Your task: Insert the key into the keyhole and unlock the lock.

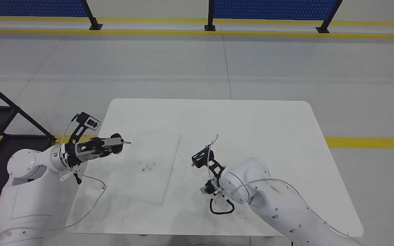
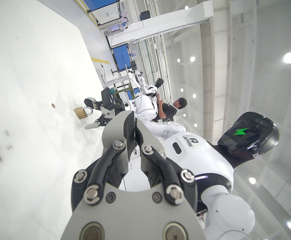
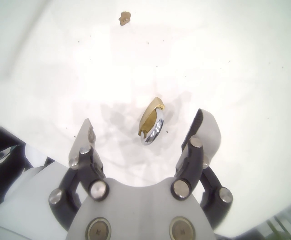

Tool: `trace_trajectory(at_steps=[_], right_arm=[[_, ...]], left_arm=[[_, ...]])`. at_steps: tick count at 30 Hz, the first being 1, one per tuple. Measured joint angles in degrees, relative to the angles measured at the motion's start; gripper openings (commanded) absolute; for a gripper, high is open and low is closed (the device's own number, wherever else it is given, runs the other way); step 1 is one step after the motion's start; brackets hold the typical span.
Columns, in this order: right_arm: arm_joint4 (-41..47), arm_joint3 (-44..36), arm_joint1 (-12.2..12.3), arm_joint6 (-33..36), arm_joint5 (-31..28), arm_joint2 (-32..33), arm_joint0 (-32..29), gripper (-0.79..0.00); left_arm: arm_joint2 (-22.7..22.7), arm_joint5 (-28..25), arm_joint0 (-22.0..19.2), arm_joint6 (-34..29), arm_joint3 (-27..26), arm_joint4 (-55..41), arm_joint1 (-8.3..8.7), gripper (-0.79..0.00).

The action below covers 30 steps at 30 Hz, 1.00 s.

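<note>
padlock (image 3: 151,121) as the landmark: blocky brass body with bevelled corners, smooth curved chrome shackle, mirror-bright; stands upright on the matte white table (image 3: 204,56), shackle end turned up toward the right gripper (image 3: 144,117), brass end down

right gripper: straddles the padlock with jaws wide open, one finger to each side, neither touching it; pale grey metal fingers (image 3: 211,129), rounded at the tips, hinged on black linkage bars with round steel rivets; black ribbed rubber pad (image 3: 196,121) lining the inner face of one finger; flat, shiny plate on the inner face of the other

beyond the padlock, away from that gripper: a small ragged brown chip (image 3: 125,18), flat and irregular; around it, fine dark specks scattered over the tabletop

well apart from the padlock, past the chip: left gripper (image 2: 134,120), hanging over the table near its edge; same grey fingers, black bars and steel rivets; ribbed black pads (image 2: 130,131) pressed face to face, jaws closed; from above, a thin grey sliver (image 1: 127,142) sticking out past the fingertips and pointing toward the padlock; too small to tell whether that is the key
</note>
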Motion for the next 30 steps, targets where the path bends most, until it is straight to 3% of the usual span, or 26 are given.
trace_trajectory(at_steps=[10,13,23,30], right_arm=[[1.1,1.3,0.2,0.0,0.0,-0.8,1.1,-0.597],[1.4,1.6,0.2,0.0,0.0,-1.0,1.4,-0.785],[3.6,1.6,0.2,0.0,0.0,-0.9,2.6,-0.785],[12.6,-2.7,-0.2,-2.7,2.7,5.4,1.0,-0.785]], left_arm=[[0.0,0.0,0.0,0.0,0.0,0.0,0.0,-0.785],[0.0,0.0,0.0,0.0,0.0,0.0,0.0,-0.785],[0.0,0.0,0.0,0.0,0.0,0.0,0.0,-0.785],[0.0,0.0,0.0,0.0,0.0,0.0,0.0,-0.785]])
